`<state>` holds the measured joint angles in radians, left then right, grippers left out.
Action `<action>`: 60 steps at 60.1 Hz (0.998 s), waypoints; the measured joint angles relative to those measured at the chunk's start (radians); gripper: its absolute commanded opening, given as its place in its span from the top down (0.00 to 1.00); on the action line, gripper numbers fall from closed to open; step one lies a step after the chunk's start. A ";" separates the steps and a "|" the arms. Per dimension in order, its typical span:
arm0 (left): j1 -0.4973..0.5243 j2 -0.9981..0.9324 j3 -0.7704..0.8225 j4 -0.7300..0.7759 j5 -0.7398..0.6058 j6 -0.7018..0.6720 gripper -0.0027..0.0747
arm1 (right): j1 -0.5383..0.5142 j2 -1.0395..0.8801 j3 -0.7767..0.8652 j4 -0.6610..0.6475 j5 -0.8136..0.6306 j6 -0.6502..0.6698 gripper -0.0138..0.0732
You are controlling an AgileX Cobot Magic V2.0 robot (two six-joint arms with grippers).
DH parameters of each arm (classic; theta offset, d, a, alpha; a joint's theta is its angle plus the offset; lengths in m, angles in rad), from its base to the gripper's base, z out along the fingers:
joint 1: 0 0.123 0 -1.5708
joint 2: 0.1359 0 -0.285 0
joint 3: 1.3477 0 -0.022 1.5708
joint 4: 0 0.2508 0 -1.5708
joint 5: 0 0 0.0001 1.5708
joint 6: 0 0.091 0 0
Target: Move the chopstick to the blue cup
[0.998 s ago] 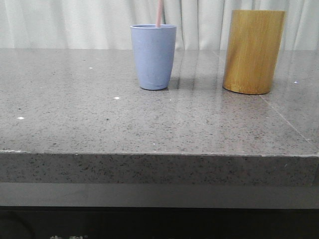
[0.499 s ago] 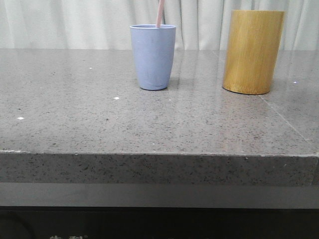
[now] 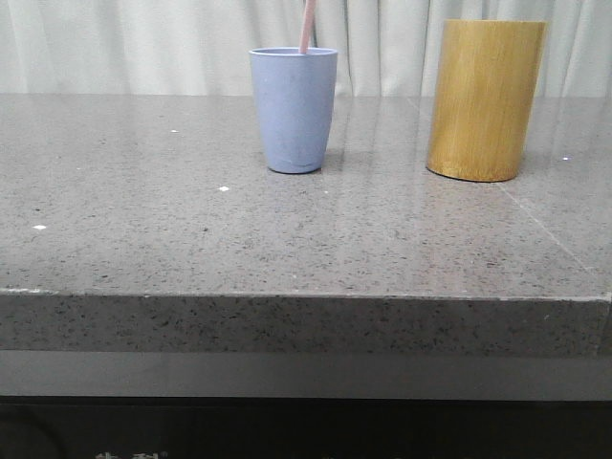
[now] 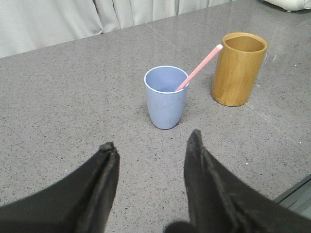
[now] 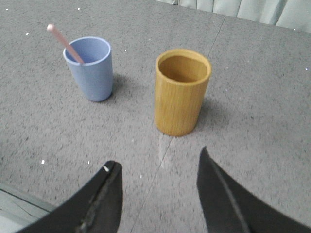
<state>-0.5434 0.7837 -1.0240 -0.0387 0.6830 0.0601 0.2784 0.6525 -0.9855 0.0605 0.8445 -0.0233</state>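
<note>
A pale blue cup [image 3: 294,109] stands upright on the grey stone table, with a thin pink chopstick [image 3: 306,26] leaning inside it and sticking out above the rim. The left wrist view shows the same blue cup [image 4: 166,97] and the slanting chopstick [image 4: 199,68]. From the right wrist the blue cup [image 5: 91,68] and chopstick [image 5: 64,42] show too. My left gripper [image 4: 151,141] is open, hanging back from the cup with nothing between its fingers. My right gripper [image 5: 158,160] is open and empty as well. Neither gripper appears in the front view.
A taller yellow-brown bamboo cylinder [image 3: 486,99] stands to the right of the blue cup; its inside looks empty in the right wrist view [image 5: 182,90]. The table's front edge [image 3: 306,296] runs close to the camera. A pale curtain hangs behind.
</note>
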 measured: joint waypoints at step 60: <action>0.000 0.000 0.000 0.000 0.000 0.000 0.99 | 0.000 -0.197 0.168 0.000 0.000 0.007 0.92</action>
<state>-0.5434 0.7837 -1.0240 -0.0387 0.6830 0.0601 0.2784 0.4556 -0.8175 0.0605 0.8448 -0.0167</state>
